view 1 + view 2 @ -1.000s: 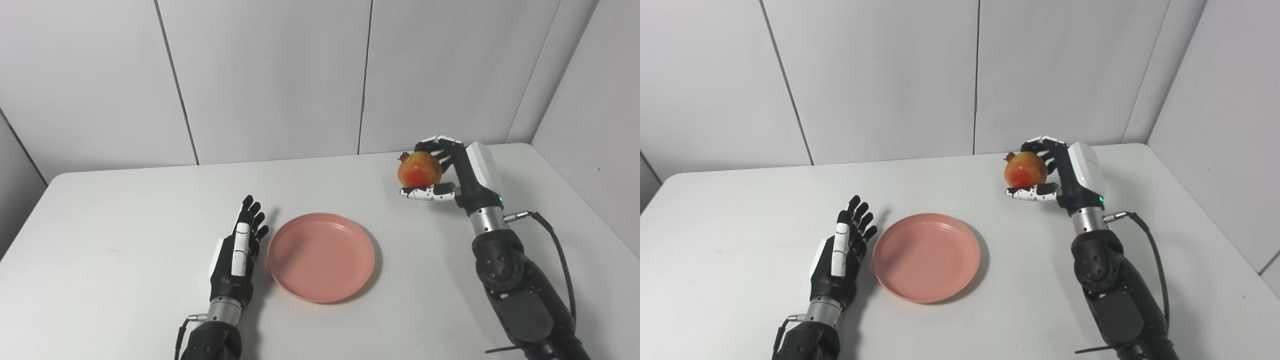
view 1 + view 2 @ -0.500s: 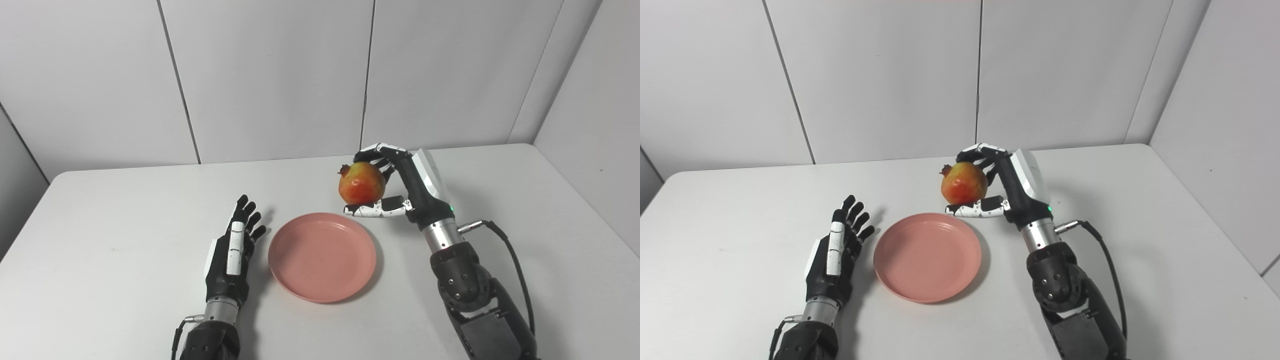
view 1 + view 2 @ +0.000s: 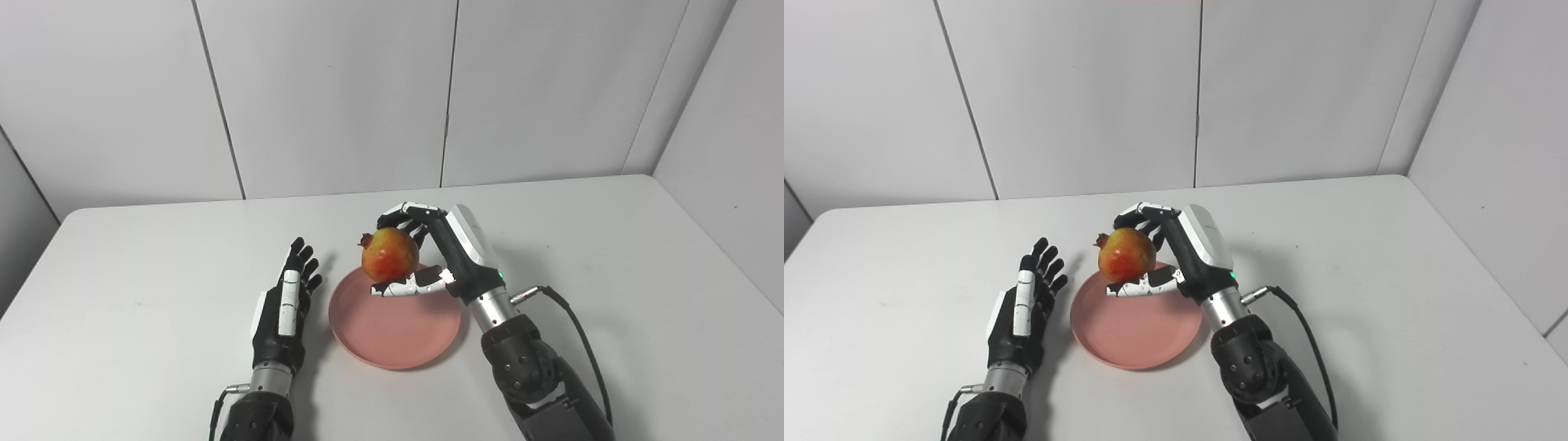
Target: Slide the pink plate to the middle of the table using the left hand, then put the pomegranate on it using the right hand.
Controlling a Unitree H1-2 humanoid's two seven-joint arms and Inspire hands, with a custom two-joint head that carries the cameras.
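Red-orange pomegranate (image 3: 389, 255) sits grasped in the right robot hand (image 3: 441, 257), seemingly above the pink plate (image 3: 392, 334).

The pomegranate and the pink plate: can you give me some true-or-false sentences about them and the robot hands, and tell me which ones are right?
1. The right robot hand holds the pomegranate. True.
2. The pomegranate lies on the white table, far from the plate. False: it is held up over the far part of the pink plate.
3. The left robot hand is holding the plate. False: it is open beside the plate's left edge and grips nothing.
4. The plate has food on it. False: its visible surface is bare.
5. The pomegranate is red and yellow-orange. True.
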